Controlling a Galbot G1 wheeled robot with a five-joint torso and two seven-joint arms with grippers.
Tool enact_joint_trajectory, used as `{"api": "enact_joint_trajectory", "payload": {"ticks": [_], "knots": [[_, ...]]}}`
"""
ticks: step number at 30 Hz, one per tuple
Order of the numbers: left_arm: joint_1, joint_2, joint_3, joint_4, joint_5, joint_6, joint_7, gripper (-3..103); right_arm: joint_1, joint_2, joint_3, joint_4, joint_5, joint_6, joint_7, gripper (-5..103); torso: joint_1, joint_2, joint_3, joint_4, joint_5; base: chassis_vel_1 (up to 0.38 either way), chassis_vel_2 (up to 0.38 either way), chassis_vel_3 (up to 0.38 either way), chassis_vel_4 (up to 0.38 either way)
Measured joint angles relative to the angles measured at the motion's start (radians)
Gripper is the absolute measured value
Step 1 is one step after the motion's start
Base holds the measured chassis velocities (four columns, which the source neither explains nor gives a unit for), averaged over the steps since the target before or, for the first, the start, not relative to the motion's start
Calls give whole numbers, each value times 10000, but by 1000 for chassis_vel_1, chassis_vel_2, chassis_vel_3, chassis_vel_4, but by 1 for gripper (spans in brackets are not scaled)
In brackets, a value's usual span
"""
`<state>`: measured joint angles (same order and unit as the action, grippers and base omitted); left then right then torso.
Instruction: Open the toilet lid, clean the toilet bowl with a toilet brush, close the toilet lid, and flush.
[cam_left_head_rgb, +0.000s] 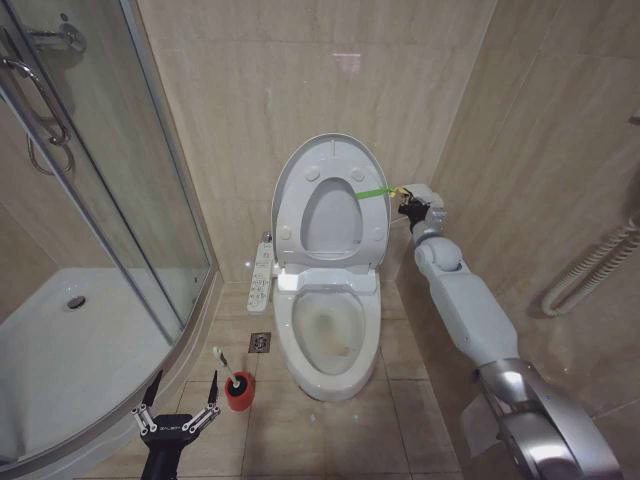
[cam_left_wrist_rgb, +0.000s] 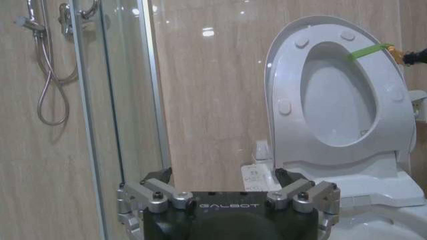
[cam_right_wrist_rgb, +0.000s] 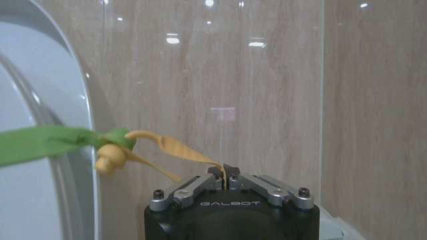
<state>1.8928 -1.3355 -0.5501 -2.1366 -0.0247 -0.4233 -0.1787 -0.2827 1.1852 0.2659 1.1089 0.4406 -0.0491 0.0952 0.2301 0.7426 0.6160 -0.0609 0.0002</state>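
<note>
Shower glass (cam_left_head_rgb: 110, 200) beside raised toilet lid (cam_left_head_rgb: 330, 200)

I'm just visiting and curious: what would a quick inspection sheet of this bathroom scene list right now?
Surface: beige tiled floor, small drain.
Job's things: toilet lid raised upright with the seat; toilet bowl open; toilet brush standing in red cup.
Clutter: nothing seen.
Grippers: right gripper shut on the yellow end of the strap at the lid's edge; left gripper open, low near the cup.
Cables: white hose on right wall.
Surroundings: glass shower enclosure, button panel.
</note>
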Motion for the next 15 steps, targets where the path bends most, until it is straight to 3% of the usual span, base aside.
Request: {"api": "enact_joint_trajectory", "payload": {"ticks": [15], "knots": [[0, 0, 0, 0, 0, 0, 0, 100, 1272, 223, -352, -1788, -277, 316, -170, 2, -2, 0, -1, 3, -2, 0, 0, 0, 0]]}}
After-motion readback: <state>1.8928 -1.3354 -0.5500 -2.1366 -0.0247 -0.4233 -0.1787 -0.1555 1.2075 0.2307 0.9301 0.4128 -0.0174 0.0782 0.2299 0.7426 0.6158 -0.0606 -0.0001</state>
